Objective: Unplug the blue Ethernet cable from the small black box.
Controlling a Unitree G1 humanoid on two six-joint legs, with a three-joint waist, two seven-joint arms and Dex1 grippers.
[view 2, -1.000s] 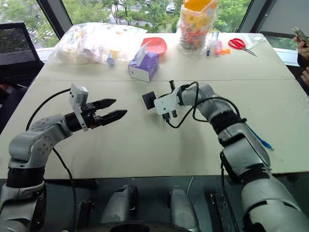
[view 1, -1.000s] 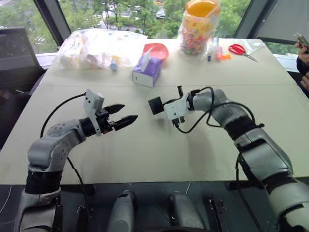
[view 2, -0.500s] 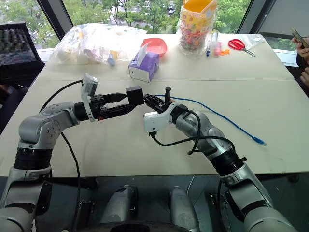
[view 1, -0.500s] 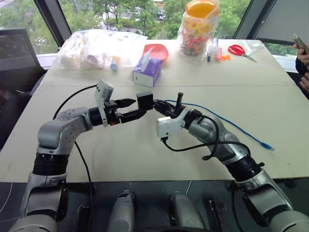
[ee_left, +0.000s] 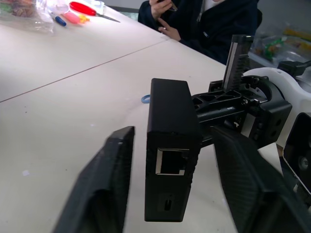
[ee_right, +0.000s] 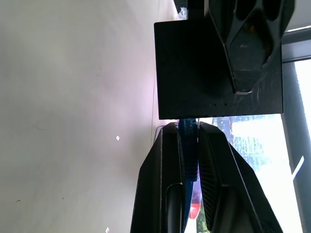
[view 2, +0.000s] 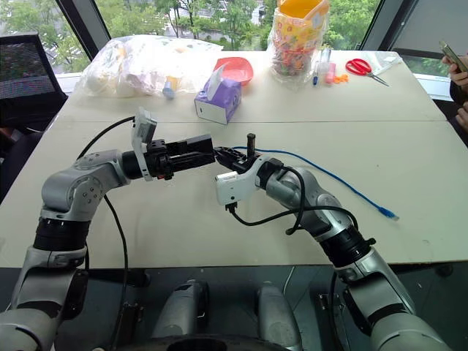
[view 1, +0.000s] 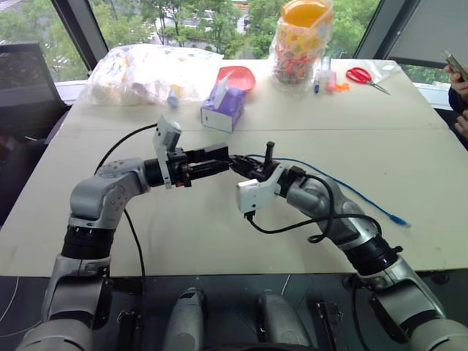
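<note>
Held above the table (view 1: pixel 409 146) in front of the purple tissue box (view 1: pixel 223 108), the small black box (ee_left: pixel 167 160) shows an empty port. The right gripper (ee_right: pixel 188 145) pinches the blue cable (view 1: pixel 344 186) at its plug; the left gripper (view 1: pixel 212 164), wide open a second ago, now flanks the box.

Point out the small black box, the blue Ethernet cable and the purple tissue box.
small black box (ee_left: pixel 167 136): left wrist view, its broad side face.
blue Ethernet cable (view 2: pixel 333 176): right eye view, mid-length on the table.
purple tissue box (view 1: pixel 223 113): left eye view, its front face.
</note>
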